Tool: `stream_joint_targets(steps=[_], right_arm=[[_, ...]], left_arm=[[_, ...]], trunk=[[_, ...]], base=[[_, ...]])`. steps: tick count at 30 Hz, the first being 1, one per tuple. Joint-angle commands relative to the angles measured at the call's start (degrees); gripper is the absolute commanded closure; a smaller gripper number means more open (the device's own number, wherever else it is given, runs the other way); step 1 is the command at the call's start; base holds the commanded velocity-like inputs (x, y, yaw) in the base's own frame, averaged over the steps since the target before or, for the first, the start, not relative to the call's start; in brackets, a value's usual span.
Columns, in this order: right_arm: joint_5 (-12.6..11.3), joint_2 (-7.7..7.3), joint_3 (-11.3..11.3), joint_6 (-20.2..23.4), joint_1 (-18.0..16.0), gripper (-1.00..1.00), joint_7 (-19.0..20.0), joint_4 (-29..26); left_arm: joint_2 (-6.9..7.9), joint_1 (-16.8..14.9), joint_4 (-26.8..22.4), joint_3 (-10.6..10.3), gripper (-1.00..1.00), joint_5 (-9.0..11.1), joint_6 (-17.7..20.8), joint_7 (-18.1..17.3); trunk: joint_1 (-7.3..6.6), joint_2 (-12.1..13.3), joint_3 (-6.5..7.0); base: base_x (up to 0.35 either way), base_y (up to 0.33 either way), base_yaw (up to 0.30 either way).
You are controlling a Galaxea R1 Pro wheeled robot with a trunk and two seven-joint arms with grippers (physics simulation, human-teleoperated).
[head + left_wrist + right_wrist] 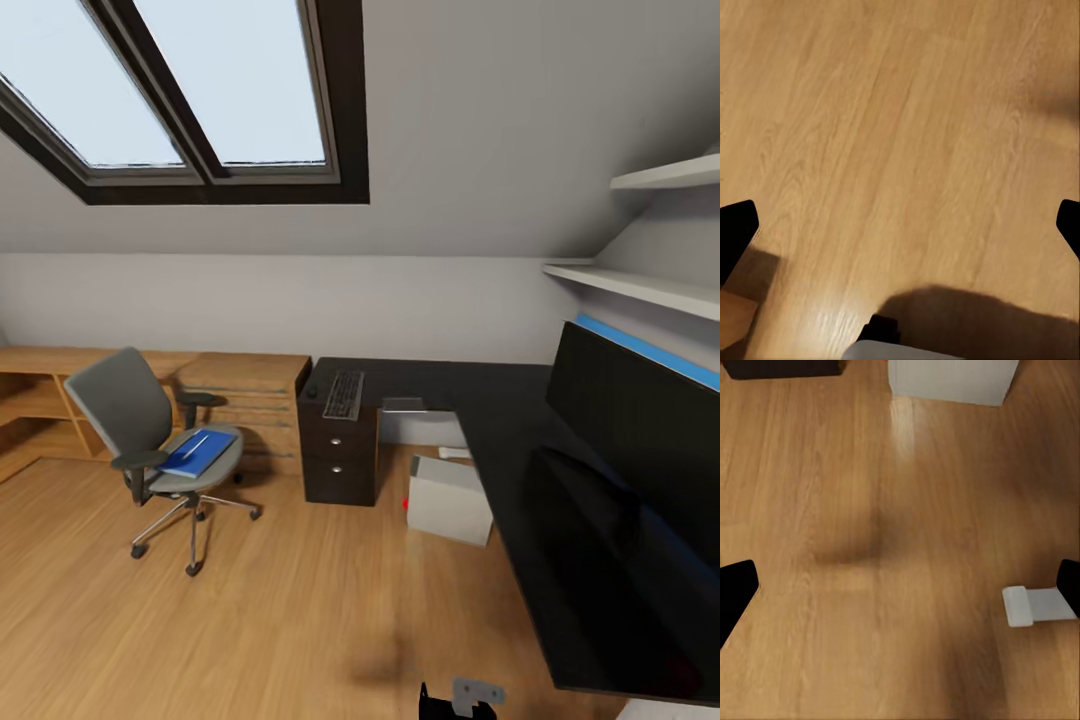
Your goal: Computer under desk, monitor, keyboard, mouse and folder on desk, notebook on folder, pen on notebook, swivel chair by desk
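The robot stands on the wood floor (250,620) facing the desk (520,470), whose glossy black top runs along the right side of the head view. The monitor (640,430) stands on the desk's near right part. The keyboard (343,394) lies on the black drawer cabinet (340,450) at the desk's far left end, and the computer (450,498) sits on the floor below the desk edge. The folder (198,452) rests on the seat of the swivel chair (150,440), well apart from the desk.

The left gripper (900,225) and right gripper (900,585) both hang spread wide and empty over bare floor.

The folder looks thin, light and slightly flexible; it is probably best pinched at an edge overhanging the seat. The keyboard seems stiff and light, so a grip across its short end should suit
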Motion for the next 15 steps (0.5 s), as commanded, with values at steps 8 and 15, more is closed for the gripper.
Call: stream_joint_targets(steps=[8, 15], right_arm=[[-0.5, 0.02, 0.5, -0.3, -0.1, -1.00, -0.1, 0.1], [-0.5, 0.02, 0.5, -0.3, -0.1, -1.00, -0.1, 0.1]], left_arm=[[0.01, -0.1, -0.1, -0.4, -1.00, 0.5, -0.3, 0.3], [-0.04, -0.1, -0.1, -0.5, -1.00, 0.5, -0.3, 0.3]], trunk=[[0.05, -0.1, -0.09], [0.05, -0.1, -0.09]], base=[[0.306, 0.209, 0.000], [0.310, 0.177, 0.000]])
